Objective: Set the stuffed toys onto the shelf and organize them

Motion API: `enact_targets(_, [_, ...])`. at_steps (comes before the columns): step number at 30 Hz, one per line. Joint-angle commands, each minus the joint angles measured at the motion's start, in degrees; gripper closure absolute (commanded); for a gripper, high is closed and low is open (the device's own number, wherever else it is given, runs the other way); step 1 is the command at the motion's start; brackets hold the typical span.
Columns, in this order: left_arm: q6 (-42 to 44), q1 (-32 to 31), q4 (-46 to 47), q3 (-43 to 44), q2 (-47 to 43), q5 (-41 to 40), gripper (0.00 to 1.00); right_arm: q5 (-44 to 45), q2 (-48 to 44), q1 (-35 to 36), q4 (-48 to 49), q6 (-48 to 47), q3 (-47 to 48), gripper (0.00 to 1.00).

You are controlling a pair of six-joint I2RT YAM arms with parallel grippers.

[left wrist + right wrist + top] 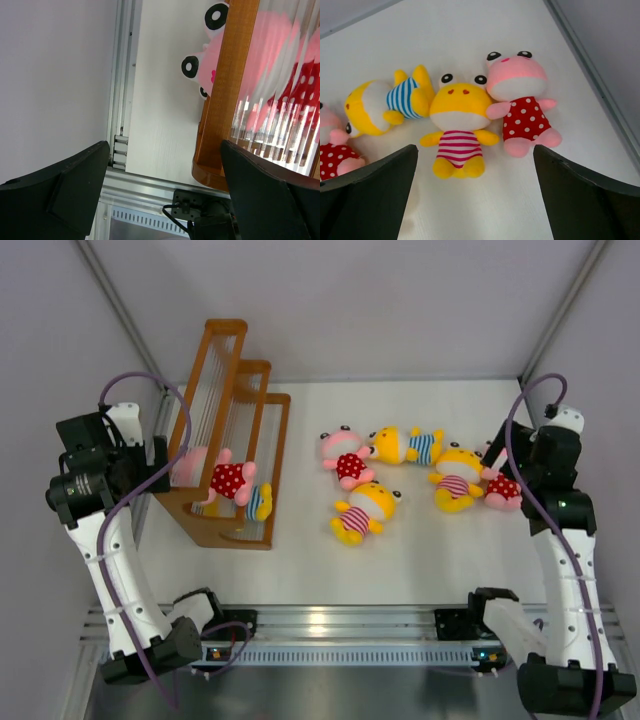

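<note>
left hand spread wide, holding nothing. shelf end post sits just ahead, on the hand's right side. pink-headed dotted toy lies on the shelf behind the slats, long axis across the rails, head poking past the end post toward the hand.

right hand also spread and empty, over the counter. pink-striped yellow toy is dead ahead, face up, long axis in line with the hand, feet toward it, head away. second dotted toy touches it on the hand's right, same heading. blue-striped toy lies crosswise off to the left.
</note>
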Motion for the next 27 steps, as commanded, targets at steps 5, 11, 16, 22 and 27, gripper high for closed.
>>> enact_targets(5, [0.0, -0.1, 0.1, 0.9, -0.5, 0.6, 0.02, -20.4, -4.7, -0.2, 7.5, 2.9, 1.5, 0.01])
enact_targets(11, [0.2, -0.1, 0.1, 1.3, -0.9, 2.2, 0.02, -41.5, -2.6, -0.2, 18.2, 11.7, -3.4, 0.01])
enact_targets(16, [0.2, -0.1, 0.1, 0.8, -0.8, 4.3, 0.02, -39.2, 0.6, 3.9, 23.2, 21.4, -9.8, 0.13])
enact_targets(22, [0.1, -0.1, 0.0, 1.0, -0.7, 4.9, 0.02, -22.9, 7.2, 20.7, 19.9, 22.3, -10.7, 0.08])
enact_targets(27, [0.6, -0.2, 0.0, 0.7, -0.6, 3.7, 0.02, -18.7, 8.3, 24.3, 22.4, 25.0, -17.5, 0.07])
